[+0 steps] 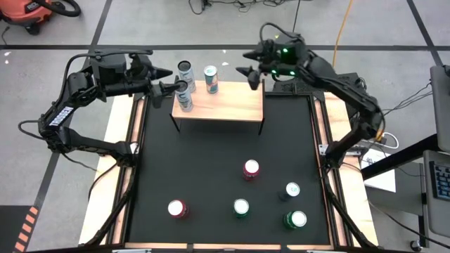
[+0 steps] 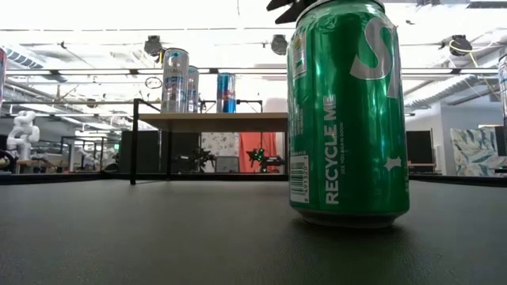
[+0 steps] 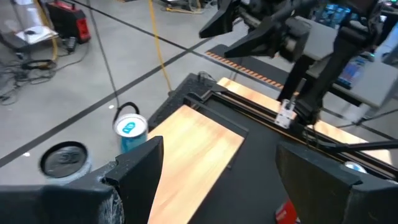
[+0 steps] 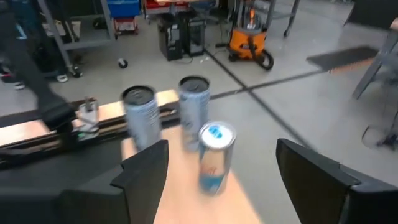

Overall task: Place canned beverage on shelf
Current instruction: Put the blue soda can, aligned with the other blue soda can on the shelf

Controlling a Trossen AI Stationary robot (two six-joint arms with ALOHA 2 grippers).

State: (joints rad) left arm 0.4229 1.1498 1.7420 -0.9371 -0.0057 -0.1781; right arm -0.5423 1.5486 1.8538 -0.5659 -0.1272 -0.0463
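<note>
Green can (image 2: 348, 111) up close; upright floor cans sit at six o'clock from our empty, spread grippers, right gripper (image 1: 251, 62) nearer.

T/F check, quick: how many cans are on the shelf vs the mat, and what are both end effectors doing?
1. Three cans stand on the shelf. True.
2. The mat holds two cans. False: five stand there, among them a green can and a red-topped can.
3. The left end effector grips a can. False: it is open and holds nothing, beside the silver cans.
4. The right end effector is open, near the shelf's right end. True.
5. The blue can lies on its side. False: it stands upright.
</note>
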